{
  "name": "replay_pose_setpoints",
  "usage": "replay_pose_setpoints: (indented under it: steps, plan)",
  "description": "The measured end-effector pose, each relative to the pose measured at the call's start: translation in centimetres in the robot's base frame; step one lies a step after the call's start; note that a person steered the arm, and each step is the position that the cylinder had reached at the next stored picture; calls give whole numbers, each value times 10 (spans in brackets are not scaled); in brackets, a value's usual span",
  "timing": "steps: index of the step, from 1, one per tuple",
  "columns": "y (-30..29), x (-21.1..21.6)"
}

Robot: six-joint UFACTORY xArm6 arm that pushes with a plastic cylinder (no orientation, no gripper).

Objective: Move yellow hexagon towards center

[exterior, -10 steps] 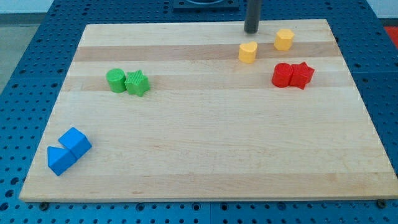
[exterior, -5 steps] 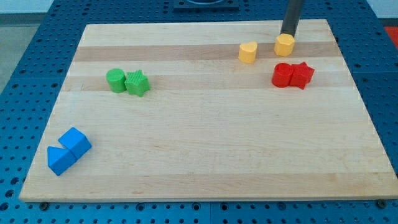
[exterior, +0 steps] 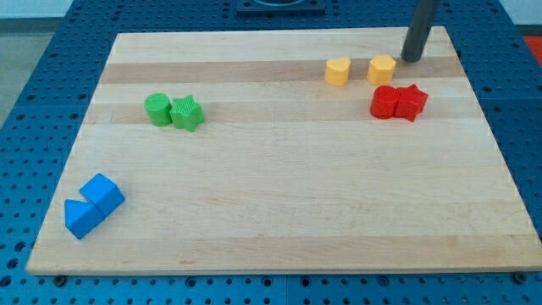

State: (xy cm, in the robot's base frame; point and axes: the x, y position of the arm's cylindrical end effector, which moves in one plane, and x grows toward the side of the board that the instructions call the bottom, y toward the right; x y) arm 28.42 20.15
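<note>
My tip: a bare rod with no jaws, holding nothing; just right of and above the yellow hexagon, seemingly apart
Yellow hexagon: near the board's top-right, above the red blocks
</note>
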Motion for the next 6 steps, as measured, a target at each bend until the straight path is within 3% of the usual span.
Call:
replay_pose_setpoints:
  steps: [3,6]
  plan:
    - [-27,29]
    - [-118,42]
